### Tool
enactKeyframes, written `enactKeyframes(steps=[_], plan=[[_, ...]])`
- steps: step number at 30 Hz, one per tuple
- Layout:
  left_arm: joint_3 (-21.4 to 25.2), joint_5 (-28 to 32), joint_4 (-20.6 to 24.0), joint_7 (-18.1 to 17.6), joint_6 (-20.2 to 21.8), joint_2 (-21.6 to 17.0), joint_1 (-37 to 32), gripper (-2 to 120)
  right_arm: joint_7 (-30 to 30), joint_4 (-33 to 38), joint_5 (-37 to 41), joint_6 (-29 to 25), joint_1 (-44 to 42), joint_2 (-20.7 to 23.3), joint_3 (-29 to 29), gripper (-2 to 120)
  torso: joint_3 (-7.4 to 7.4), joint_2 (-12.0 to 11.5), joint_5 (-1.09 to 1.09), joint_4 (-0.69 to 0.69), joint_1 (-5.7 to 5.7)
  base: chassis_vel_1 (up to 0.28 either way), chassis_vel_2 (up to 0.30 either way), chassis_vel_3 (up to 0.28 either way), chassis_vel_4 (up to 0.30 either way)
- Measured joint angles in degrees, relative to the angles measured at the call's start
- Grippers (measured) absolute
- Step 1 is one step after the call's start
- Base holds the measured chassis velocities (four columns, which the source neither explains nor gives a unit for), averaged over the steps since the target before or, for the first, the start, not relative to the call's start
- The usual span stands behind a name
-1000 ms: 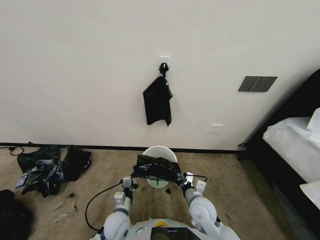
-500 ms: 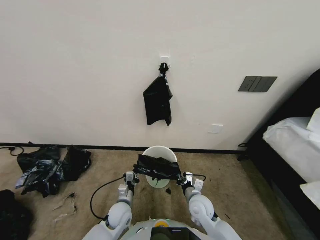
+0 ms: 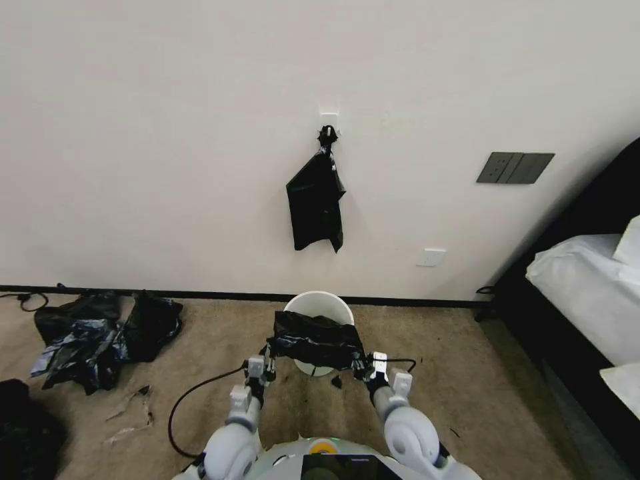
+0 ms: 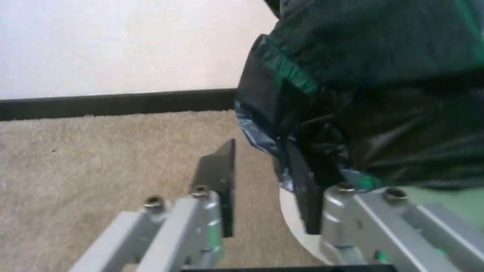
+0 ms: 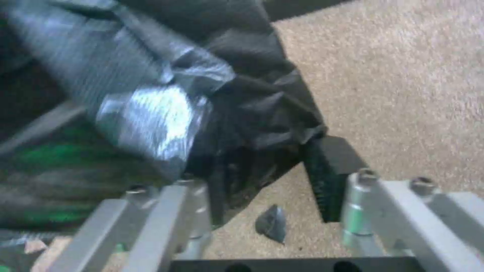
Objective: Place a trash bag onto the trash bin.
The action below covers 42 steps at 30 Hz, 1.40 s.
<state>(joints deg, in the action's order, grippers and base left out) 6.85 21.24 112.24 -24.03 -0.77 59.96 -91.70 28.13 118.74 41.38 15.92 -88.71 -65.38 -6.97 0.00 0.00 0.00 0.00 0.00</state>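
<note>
The left tool [image 3: 269, 358] and the right tool [image 3: 361, 365] are out in front of the robot at either end of the trash bag [image 3: 315, 341], which is stretched between them over the near side of the trash bin [image 3: 319, 305]. The bin stands on the carpet [image 3: 220, 347] close to the wall [image 3: 167, 133], its far rim and cream inside showing above the bag.

In the left wrist view the left tool [image 4: 267, 189] has its two dark fingers parted by a clear gap: one finger [image 4: 222, 177] stands free over the carpet, while the other is pressed into the crumpled black film [image 4: 363, 113], with the bin's pale rim [image 4: 297, 223] just beneath. In the right wrist view the right tool [image 5: 272, 177] is likewise spread: one ribbed finger [image 5: 328, 166] sits at the outer edge of the bag [image 5: 242, 105], and the other is buried in the folds and hard to make out. Whether either tool pinches film or just stretches it from within cannot be told.

A small dark scrap [image 5: 272, 223] lies on the carpet below the right tool
</note>
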Motion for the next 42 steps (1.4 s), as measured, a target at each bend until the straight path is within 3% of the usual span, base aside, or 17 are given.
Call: enactKeyframes(steps=[11,15,19,23,26,32,35,39,42], plan=[[3.09,-1.81,1.34,4.46,-7.26,-1.55,-4.74,67,-6.05,1.86,-14.66,-7.15,-5.16,2.99,0.4,76,0.0,0.0,-0.01,0.01,0.0,0.0,0.0,0.0,0.0],[5.23,-1.94,0.16,8.96,-12.55,-3.58,-5.35,85,-9.64,1.03,-20.43,-10.61,-6.74,4.46,0.41,94,0.0,0.0,-0.01,0.0,0.0,0.0,0.0,0.0,0.0],[6.81,-2.16,-0.58,11.77,-14.67,-4.95,-5.7,97,-11.84,0.25,-24.55,-13.1,-7.5,5.21,0.0,100,0.0,0.0,-0.01,0.0,0.0,0.0,0.0,0.0,0.0],[7.98,-2.78,-1.38,13.79,-17.2,-5.73,-6.19,99,-13.03,-0.32,-28.3,-15.39,-8.02,5.64,-0.33,100,0.0,0.0,-0.01,0.0,0.0,0.0,0.0,0.0,0.0],[9.39,-3.02,-2.62,17.04,-21.43,-6.32,-7.04,100,-14.63,-1.12,-32.88,-19.24,-9.0,6.01,-0.95,100,0.0,0.0,0.0,0.0,0.0,0.0,0.0,0.0,0.0],[11.56,-4.27,-4.91,22.32,-25.93,-7.25,-6.94,100,-16.85,-1.99,-35.8,-24.3,-10.23,6.53,-1.5,100,0.0,0.0,-0.01,0.0,0.0,0.0,0.0,0.0,0.0],[13.15,-3.62,-6.47,27.93,-28.52,-8.62,-6.11,100,-20.0,-2.43,-37.36,-28.03,-10.77,7.09,-2.0,100,0.0,0.0,-0.01,-0.01,0.0,0.0,0.0,0.0,0.0],[14.29,-3.01,-7.07,31.51,-29.59,-9.43,-5.97,100,-21.67,-2.75,-38.83,-30.2,-10.95,7.55,-2.36,100,0.0,0.0,-0.01,0.0,0.0,0.0,0.0,0.0,0.0],[16.32,-4.03,-8.59,36.29,-32.39,-10.18,-5.85,100,-22.85,-3.36,-40.35,-33.55,-11.1,7.63,-2.99,100,0.0,0.0,0.0,0.01,0.0,0.0,0.0,0.0,0.0]])
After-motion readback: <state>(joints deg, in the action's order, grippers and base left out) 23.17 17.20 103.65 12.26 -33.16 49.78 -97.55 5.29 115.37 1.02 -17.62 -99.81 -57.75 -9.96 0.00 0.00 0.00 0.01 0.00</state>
